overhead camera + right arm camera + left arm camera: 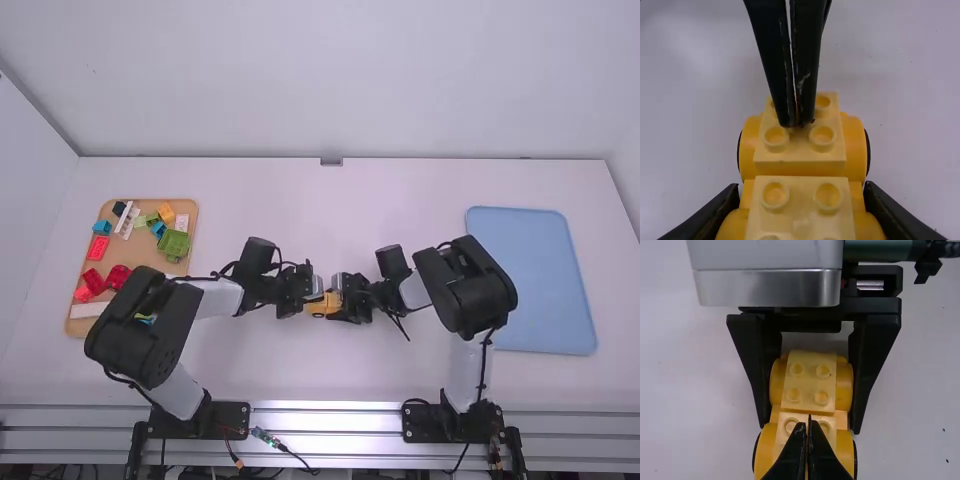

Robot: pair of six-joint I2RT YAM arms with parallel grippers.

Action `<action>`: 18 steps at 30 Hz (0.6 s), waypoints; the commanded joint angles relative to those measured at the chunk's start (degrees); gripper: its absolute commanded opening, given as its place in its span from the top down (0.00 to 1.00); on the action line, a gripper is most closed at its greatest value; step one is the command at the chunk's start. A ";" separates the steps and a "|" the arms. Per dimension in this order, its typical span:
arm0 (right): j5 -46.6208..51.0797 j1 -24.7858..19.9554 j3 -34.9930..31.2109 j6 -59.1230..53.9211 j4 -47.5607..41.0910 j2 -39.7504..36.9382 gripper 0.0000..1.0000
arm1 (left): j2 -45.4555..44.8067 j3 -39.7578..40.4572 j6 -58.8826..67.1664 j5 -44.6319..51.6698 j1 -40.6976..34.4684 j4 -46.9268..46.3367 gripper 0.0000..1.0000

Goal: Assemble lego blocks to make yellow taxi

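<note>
High view: before you, the yellow block vehicle sits mid-table, between your left gripper and your right gripper. The right fingers grip its sides, one on each side. Your left fingers are closed, tips together, over the studs of the vehicle's left block. A right block lines up beside it, also studded, both pale yellow between darker, rounded sides. At far left on the table, a tan tray holds loose blocks in several colours; at right lies a blue tray.
</note>
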 commanded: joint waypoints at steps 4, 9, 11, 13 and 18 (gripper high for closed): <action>1.11 -0.09 -0.66 0.98 -0.68 -0.72 0.73 | 3.19 0.09 0.22 0.55 -0.07 1.09 0.98; 1.11 -0.11 -0.66 0.98 -0.70 -0.72 0.73 | 7.58 0.20 0.20 3.72 -0.04 4.20 0.98; 1.11 -0.09 -0.66 1.01 -0.70 -0.72 0.73 | 9.33 1.07 0.24 3.23 -0.11 3.30 0.98; 1.16 -0.11 -0.63 1.01 -0.63 -0.72 0.73 | 9.77 1.73 0.68 3.23 -0.11 1.53 0.98; 1.38 -0.11 -0.63 1.01 -0.66 -0.72 0.73 | 9.81 4.15 5.25 -0.46 -0.61 -7.82 0.98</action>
